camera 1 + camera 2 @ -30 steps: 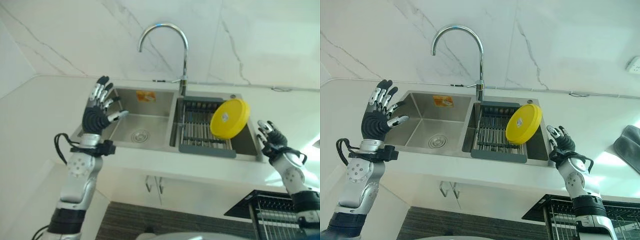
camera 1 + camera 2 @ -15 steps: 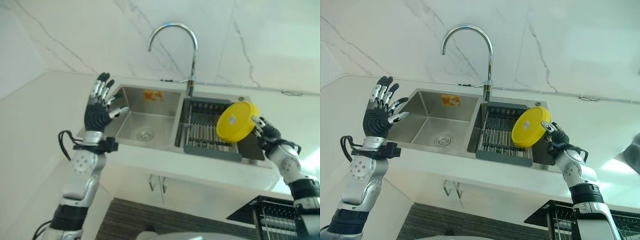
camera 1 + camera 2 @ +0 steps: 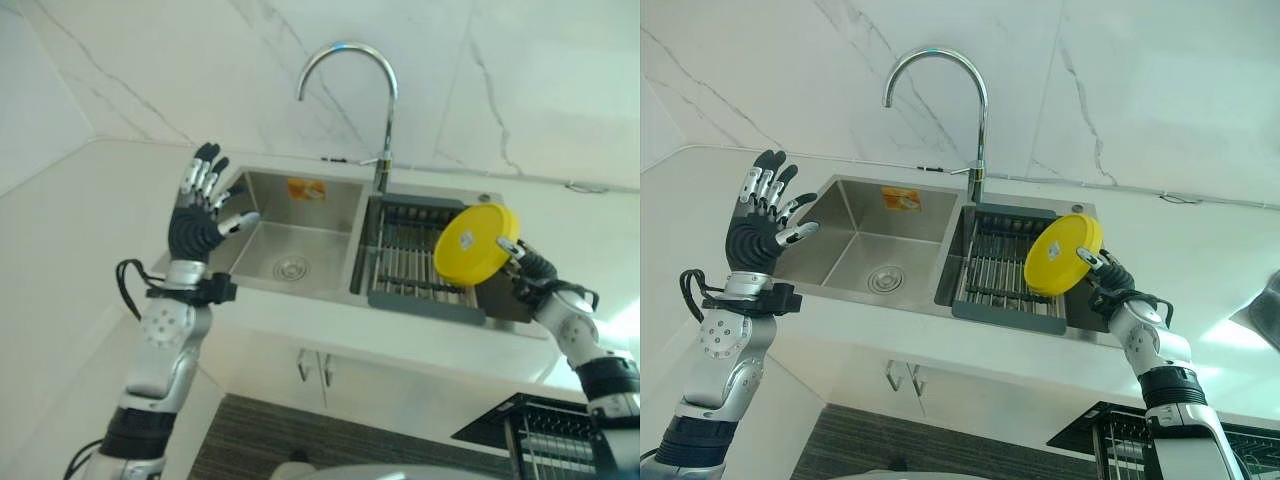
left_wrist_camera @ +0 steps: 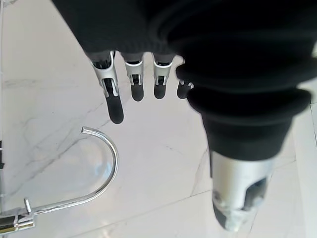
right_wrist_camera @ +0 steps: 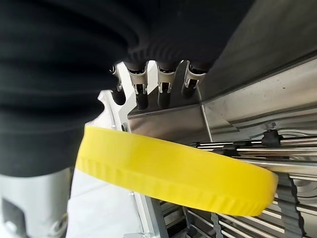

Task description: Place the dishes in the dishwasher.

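My right hand (image 3: 1118, 292) is at the right edge of the round yellow plastic plate (image 3: 1063, 255), fingers (image 5: 142, 94) straight behind its rim, thumb on the near side; I can't tell if I'm actually pinching it. Plate stands tilted on edge on the dark slatted drying rack (image 3: 1002, 273) in the right basin of the stainless steel double sink (image 3: 856, 242), right of the curved chrome faucet (image 3: 950, 85). My left hand (image 3: 196, 220) is raised above the sink's left rim, fingers spread, holding nothing
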`<state>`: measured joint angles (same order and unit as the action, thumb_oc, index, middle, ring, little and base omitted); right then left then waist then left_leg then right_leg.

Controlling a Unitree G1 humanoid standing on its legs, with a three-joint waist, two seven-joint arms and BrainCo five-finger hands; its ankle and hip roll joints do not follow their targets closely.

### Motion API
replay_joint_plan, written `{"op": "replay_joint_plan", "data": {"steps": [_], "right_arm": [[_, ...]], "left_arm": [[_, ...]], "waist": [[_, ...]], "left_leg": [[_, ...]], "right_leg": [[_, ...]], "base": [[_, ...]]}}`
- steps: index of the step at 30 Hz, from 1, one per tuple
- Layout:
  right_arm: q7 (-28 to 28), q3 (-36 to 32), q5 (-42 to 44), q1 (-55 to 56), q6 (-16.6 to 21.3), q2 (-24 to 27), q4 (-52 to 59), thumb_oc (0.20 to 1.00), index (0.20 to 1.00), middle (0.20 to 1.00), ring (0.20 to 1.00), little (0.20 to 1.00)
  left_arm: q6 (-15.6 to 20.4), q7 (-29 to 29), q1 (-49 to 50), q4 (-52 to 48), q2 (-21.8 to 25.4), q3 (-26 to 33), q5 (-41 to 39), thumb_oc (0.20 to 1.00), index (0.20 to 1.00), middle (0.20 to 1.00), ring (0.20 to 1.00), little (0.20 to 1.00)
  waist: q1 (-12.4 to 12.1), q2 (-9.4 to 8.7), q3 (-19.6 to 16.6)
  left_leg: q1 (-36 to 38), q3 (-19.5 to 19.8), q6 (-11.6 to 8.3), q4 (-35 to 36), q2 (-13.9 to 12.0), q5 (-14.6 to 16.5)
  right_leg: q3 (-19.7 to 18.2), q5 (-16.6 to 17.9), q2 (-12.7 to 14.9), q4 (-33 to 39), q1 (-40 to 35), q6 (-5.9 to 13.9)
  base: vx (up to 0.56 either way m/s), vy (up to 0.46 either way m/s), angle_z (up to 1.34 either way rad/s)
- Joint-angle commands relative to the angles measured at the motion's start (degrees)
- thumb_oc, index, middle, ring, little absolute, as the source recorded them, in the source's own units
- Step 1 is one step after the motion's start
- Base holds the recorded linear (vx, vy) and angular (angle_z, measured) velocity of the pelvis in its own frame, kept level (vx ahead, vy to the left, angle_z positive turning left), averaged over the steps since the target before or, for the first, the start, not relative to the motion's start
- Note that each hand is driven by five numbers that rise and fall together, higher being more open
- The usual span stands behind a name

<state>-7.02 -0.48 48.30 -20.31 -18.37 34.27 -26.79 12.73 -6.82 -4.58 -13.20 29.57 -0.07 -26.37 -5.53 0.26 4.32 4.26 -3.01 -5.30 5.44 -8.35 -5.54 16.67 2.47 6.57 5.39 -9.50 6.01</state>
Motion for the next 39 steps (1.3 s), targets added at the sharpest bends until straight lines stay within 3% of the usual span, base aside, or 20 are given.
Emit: {"op": "replay_joint_plan", "data": {"steps": [1,39], "right_arm": [[0.85,1.38,-0.81,-8.73,1.46,3.31,-3.06,1.0,1.0,1.0,1.0,1.0],[6.63,4.61,-0.1,-15.2,-0.58,6.69,-10.51,1.0,1.0,1.0,1.0,1.0]], "left_arm": [[2.51,-0.13,-4.5,-0.05,3.84,0.24,-2.22,1.0,1.0,1.0,1.0,1.0],[0.8,0.52,-4.78,0.68,5.55,0.0,-3.3,1.0,1.0,1.0,1.0,1.0]], "waist": [[-1.3,-2.64,0.45],[-3.07,-2.92,0.28]], "left_leg": [[5.24,-2.28,-0.71,-0.44,0.33,9.27],[5.03,-1.51,-1.01,-0.44,0.38,8.73]], "right_leg": [[1.71,-4.53,1.71,-0.39,-2.0,1.19],[2.81,-4.57,1.88,-0.39,-2.46,1.17]], "base": [[0.0,0.0,0.0],[0.0,0.0,0.01]]}}
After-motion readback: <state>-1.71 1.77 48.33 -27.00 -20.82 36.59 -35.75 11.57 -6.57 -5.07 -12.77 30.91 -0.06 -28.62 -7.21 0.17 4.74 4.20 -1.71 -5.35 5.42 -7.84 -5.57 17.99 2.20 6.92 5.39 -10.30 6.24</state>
